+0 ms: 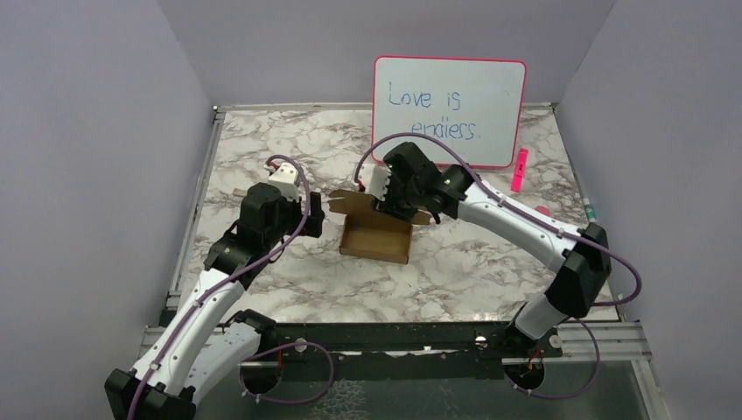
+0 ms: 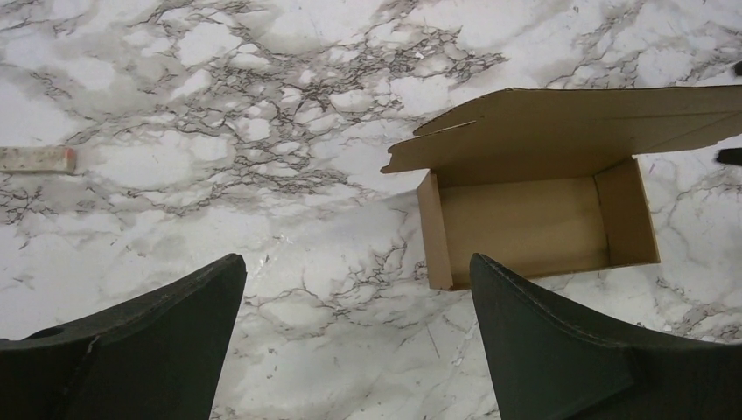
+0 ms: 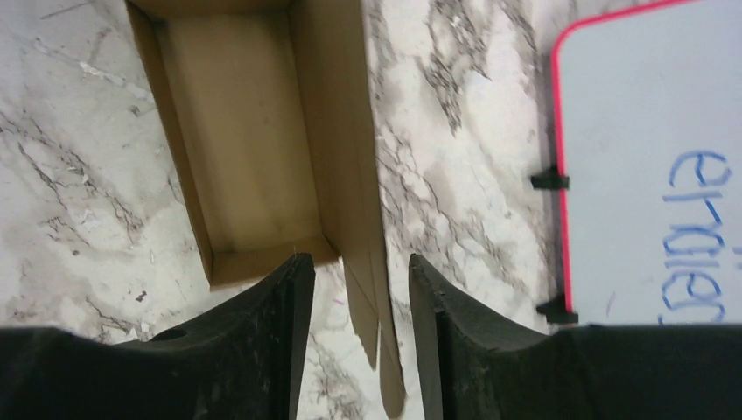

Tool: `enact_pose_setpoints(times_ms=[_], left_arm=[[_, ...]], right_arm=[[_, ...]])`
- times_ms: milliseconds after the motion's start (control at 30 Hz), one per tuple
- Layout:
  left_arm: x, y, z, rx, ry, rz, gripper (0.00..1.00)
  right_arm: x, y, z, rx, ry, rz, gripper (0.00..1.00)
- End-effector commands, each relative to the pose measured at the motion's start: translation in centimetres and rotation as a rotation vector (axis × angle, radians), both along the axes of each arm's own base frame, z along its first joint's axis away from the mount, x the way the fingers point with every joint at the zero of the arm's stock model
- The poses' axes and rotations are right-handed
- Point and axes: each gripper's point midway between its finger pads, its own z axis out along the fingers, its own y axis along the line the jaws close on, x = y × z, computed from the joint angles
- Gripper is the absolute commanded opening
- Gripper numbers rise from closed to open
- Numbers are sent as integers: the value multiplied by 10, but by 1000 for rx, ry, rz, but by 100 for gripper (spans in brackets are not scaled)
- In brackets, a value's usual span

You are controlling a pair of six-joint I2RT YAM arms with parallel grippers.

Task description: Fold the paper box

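The paper box (image 3: 236, 131) lid stands inside the spread right gripper (image 3: 354, 267), clear only wrist-side; left gripper (image 2: 356, 262) also spread.

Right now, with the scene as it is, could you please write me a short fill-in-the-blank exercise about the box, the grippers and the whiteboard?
1. The paper box is not closed: its lid flap is ___.
2. The gripper hovering over the lid flap belongs to the ___ arm.
3. The whiteboard reads "Love is ___."
4. The marker lying beside the whiteboard is ___ in colour.

Missing words: open; right; endless; pink.
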Motion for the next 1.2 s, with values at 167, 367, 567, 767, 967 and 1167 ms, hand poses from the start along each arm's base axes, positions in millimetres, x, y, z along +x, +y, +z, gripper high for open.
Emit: enact_pose_setpoints(times_ms=[167,367,567,767,967,1167], left_arm=[[16,-18,2,47,-1,-117,98],[28,-21,0,156,-25,-198,99],[46,-30,-6,255,-8,-298,98],[62,-35,-11,400,-36,-434,98],[66,-52,-18,425,-25,-582,87],[66,-59,-30,420,-4,-668,75]], right_arm=[[-3,-56,39,118,-122,-297,60],[-16,-71,28,130,-100,-272,66],[-19,-84,6,93,-95,-254,65],[-10,-83,-12,94,-89,-263,63],[-2,-82,-24,91,-52,-255,56],[0,-76,-27,119,-9,-228,48]])
